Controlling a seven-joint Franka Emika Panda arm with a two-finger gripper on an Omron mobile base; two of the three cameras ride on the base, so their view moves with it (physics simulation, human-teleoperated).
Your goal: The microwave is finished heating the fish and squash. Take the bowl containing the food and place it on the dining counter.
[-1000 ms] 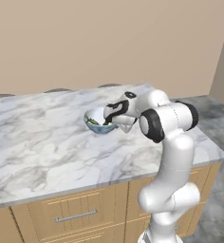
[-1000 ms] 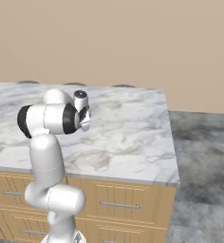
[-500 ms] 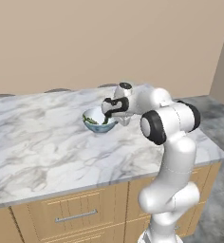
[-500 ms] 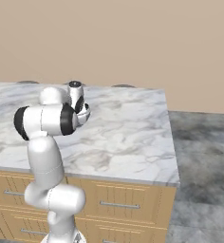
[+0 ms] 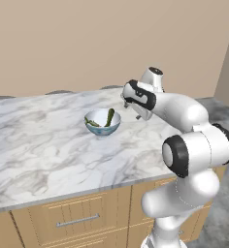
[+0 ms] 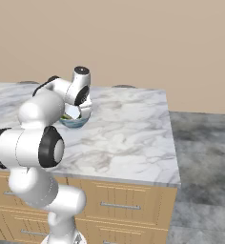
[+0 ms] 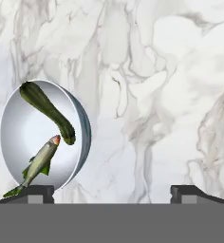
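Observation:
The bowl (image 5: 103, 122) stands upright on the dining counter (image 5: 39, 145), white inside with a blue outside. In it lie the food pieces: a dark green squash (image 7: 47, 111) and a small fish (image 7: 38, 163). My gripper (image 5: 138, 115) hangs open just right of and above the bowl, holding nothing. In the right base view the hand (image 6: 81, 112) partly covers the bowl (image 6: 74, 123). In the hand view the bowl (image 7: 19, 142) sits at the left, by the left fingertip (image 7: 37, 191), and marble (image 7: 156, 95) lies between the jaws. The microwave is out of view.
Light wooden drawer fronts with silver handles (image 5: 77, 222) run below the marble top. The counter's right end (image 6: 171, 143) drops to a grey floor (image 6: 205, 157). A beige wall stands behind. Bare marble stretches left of the bowl.
The jaws have opened and let go of the squash, which stays in the bowl. The hand has lifted and drawn back to the right of it.

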